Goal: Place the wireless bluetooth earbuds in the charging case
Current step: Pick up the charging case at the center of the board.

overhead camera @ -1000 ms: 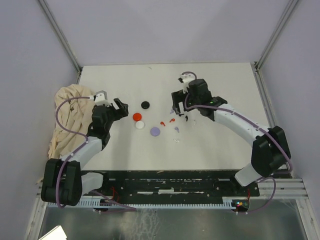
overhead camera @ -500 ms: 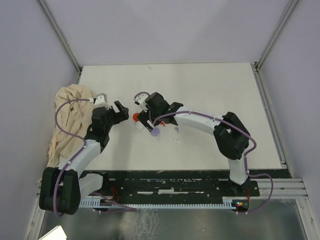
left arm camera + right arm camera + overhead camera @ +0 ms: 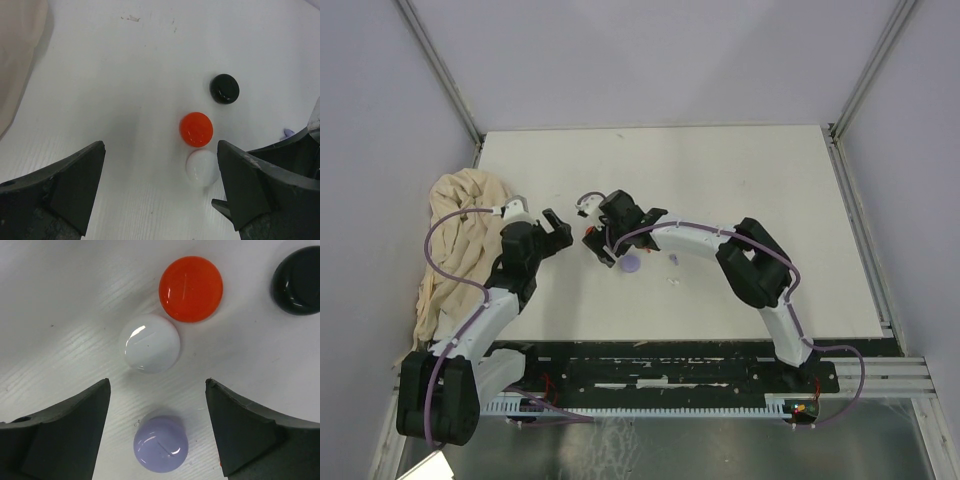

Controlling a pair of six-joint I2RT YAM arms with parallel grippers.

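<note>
Top view: the left gripper (image 3: 560,224) stands open near the beige cloth (image 3: 455,235); the right gripper (image 3: 602,252) hangs over the discs; a lilac earbud (image 3: 672,259) lies loose on the surface (image 3: 740,180), just right of the lilac disc (image 3: 631,263).
Left wrist: fingers spread wide; black disc (image 3: 224,88), red disc (image 3: 196,129) and white disc (image 3: 202,167) lie ahead.
Right wrist: fingers apart, gripping nothing, above the white and lilac discs.

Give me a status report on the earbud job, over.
Left gripper open, hovering near red disc. Right gripper open over white disc. Earbuds loose on table, not cased. Nothing blocking them.
</note>
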